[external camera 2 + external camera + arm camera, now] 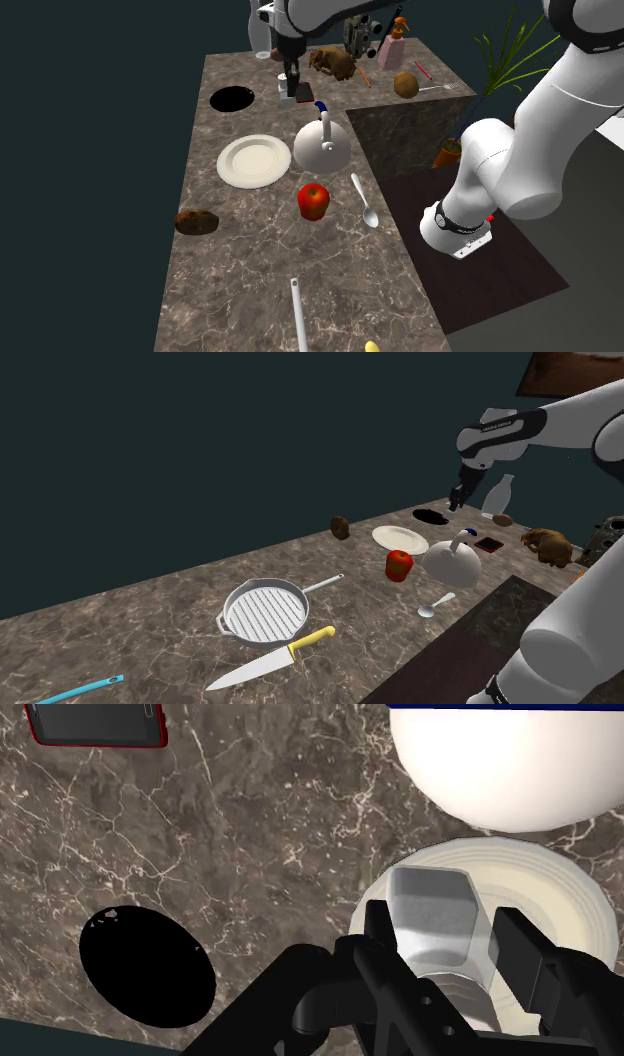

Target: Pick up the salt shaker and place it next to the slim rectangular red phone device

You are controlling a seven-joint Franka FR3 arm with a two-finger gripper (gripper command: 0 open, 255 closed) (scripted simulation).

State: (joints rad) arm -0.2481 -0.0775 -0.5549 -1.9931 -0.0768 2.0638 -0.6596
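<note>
The jaws are clamped on the salt shaker (432, 914) by its flat sides; it looks light, rigid, smooth, likely slippery. The red phone (97, 724) lies near.

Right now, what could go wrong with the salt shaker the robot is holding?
The gripper clasps the salt shaker above the counter, so it might slip and fall. The white kettle stands near the red phone, so it could get bumped. The black round patch may be a hole, and the shaker could drop in.
</note>
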